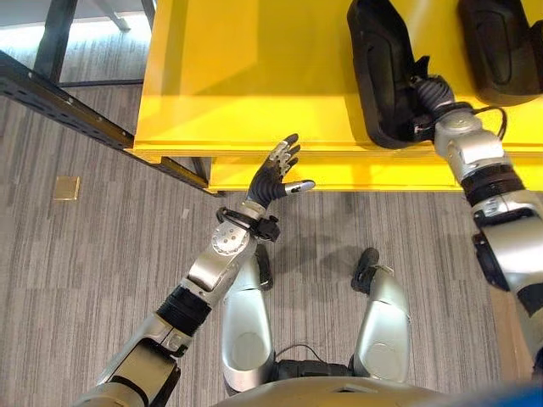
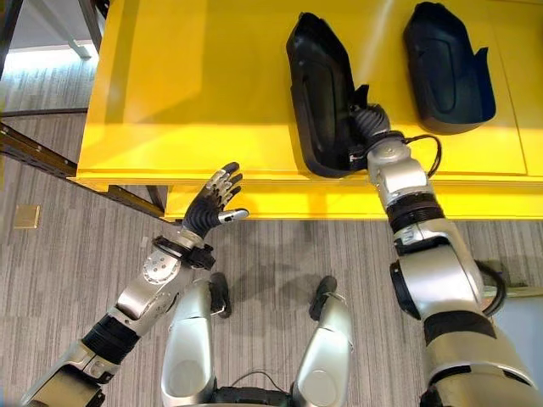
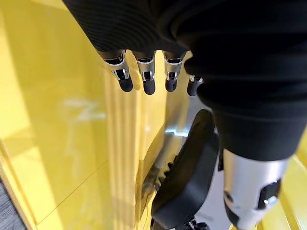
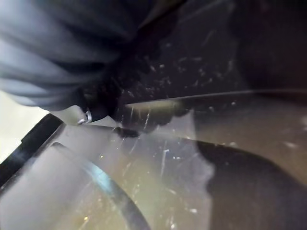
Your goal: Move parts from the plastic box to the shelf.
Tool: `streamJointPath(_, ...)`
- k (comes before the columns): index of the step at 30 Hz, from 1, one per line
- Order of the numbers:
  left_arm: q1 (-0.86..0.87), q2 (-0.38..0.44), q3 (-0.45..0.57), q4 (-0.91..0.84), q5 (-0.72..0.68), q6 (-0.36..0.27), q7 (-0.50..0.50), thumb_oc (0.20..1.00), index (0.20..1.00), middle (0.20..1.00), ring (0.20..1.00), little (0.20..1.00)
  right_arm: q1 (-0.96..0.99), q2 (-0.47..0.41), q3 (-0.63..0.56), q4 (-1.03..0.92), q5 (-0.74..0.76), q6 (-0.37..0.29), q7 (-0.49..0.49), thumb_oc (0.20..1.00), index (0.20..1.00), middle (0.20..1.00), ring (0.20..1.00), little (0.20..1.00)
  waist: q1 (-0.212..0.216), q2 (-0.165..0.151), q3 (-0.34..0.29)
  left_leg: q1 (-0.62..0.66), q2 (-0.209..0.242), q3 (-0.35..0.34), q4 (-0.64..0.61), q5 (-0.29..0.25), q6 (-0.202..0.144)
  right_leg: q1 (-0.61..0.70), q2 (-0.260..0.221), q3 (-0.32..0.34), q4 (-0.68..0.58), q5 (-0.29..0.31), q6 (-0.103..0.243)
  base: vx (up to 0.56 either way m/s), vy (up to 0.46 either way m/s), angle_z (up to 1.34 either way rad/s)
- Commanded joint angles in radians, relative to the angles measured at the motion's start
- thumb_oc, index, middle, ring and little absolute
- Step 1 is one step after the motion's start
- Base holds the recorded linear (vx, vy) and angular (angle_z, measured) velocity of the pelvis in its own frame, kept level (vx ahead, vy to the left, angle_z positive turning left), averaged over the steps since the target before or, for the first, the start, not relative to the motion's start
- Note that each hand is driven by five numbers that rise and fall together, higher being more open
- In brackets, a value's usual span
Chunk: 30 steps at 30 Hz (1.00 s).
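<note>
1. The right hand reaches over the yellow shelf and lies against the near black part. Its fingers are tucked against the part's side wall, so I cannot tell whether they grip it or merely rest there.
2. The left hand hangs off the shelf's front edge with fingers spread and straight, thumb out to the side, holding nothing.
3. Both task things in view are at the shelf: the near black part at the right hand, close to the front edge, and a second black part lying on the shelf further along, apart from the first.
4. Risk, as I judge it: the near part is close to the lip, so if the right hand draws back with a finger caught on the wall, it could drag the part off the shelf. A sideways pull could also slide it toward its neighbour.
5. The left wrist view shows the left hand's fingertips straight, with the yellow surface beyond them, confirming an empty hand. The right wrist view sits too close to dark plastic to read, probably the part's inner wall.
</note>
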Motion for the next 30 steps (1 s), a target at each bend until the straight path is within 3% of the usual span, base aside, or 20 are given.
streamJointPath(1,-0.021,-0.028,-0.028,-0.062,0.013,-0.076,0.007,1.0,1.0,1.0,1.0,1.0,-0.048,-0.05,0.019,-0.003,-0.011,-0.014,0.038,0.2,0.2,0.2,0.2,0.2,0.027,0.028,-0.021,0.047,-0.031,0.029,0.015,-0.057,0.024,-0.012,0.009,-0.054,0.293,-0.205,-0.033,0.01,0.022,0.08)
streamJointPath(8,-0.031,-0.03,-0.043,-0.046,-0.003,-0.068,0.038,1.0,1.0,1.0,1.0,1.0,-0.161,-0.062,0.089,0.086,0.004,0.046,0.04,0.2,0.2,0.2,0.2,0.2,0.044,0.021,-0.021,-0.002,-0.04,0.001,0.107,-0.109,0.026,-0.061,0.009,-0.034,0.368,-0.235,-0.039,0.03,0.005,-0.01)
streamJointPath(14,-0.005,0.001,-0.058,-0.055,-0.022,-0.069,0.043,1.0,1.0,1.0,1.0,1.0,-0.273,-0.065,0.16,0.17,0.033,0.078,-0.032,0.2,0.2,0.2,0.2,0.2,0.074,0.011,-0.021,-0.004,-0.037,-0.022,0.036,-0.067,0.012,-0.067,0.031,-0.036,0.339,-0.216,-0.028,0.04,-0.034,0.02)
streamJointPath(19,0.013,0.034,-0.098,-0.084,-0.041,-0.078,0.044,1.0,1.0,1.0,1.0,1.0,-0.353,-0.068,0.171,0.261,0.201,0.068,-0.135,0.2,0.2,0.2,0.2,0.2,0.09,0.022,-0.021,-0.016,-0.035,-0.028,-0.012,-0.032,0.004,-0.079,0.036,-0.047,0.325,-0.209,-0.028,0.02,-0.031,0.09)
streamJointPath(23,0.02,0.035,-0.112,-0.087,-0.062,-0.092,0.06,1.0,1.0,1.0,1.0,1.0,-0.348,-0.052,0.154,0.294,0.21,0.028,-0.173,0.2,0.2,0.2,0.2,0.2,0.091,0.038,-0.021,-0.032,-0.038,-0.027,-0.009,-0.026,0.003,-0.097,0.033,-0.041,0.333,-0.212,-0.033,0.03,0.022,0.01)
streamJointPath(30,0.021,0.032,-0.126,-0.092,-0.086,-0.094,0.086,1.0,1.0,1.0,1.0,1.0,-0.348,-0.026,0.136,0.309,0.235,0.014,-0.228,0.2,0.2,0.2,0.2,0.2,0.092,0.057,-0.021,-0.041,-0.044,-0.022,-0.019,-0.015,-0.001,-0.112,0.028,-0.035,0.34,-0.216,-0.036,0.04,0.032,0.02)
